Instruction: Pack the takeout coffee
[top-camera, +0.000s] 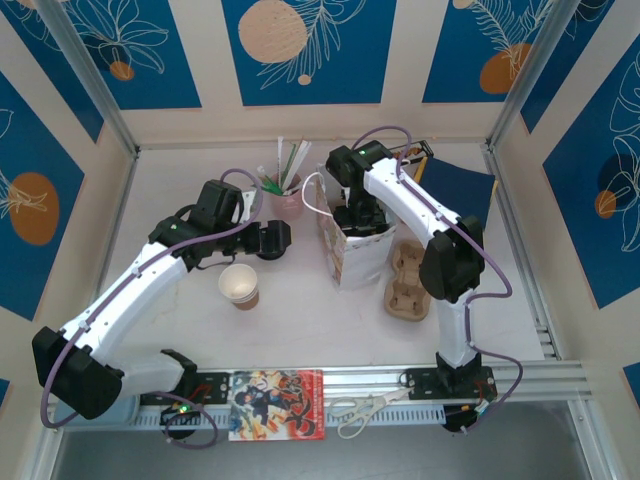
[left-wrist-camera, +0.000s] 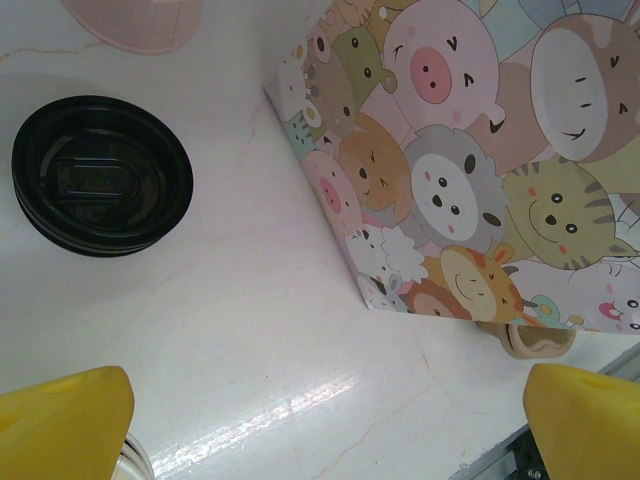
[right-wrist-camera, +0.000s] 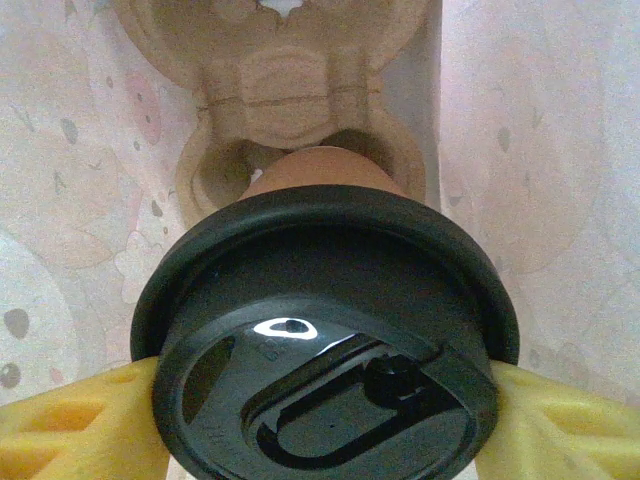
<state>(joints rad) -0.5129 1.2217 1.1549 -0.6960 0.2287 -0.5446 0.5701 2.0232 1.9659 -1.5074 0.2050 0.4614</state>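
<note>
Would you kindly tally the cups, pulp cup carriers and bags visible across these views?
Kraft paper cups: 2, the open kraft cup and the lidded kraft cup in the right claw
Pink straw cup: 1
Pulp cup carriers: 2, loose carrier and bagged carrier
Cartoon-animal bag: 1
Total: 6

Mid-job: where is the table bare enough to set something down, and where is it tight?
Bare: the table between the open cup, the gift bag and the magazine; the far left corner, left of the straw cup. Tight: around the bag, with black lids, cardboard carrier and right arm.
</note>
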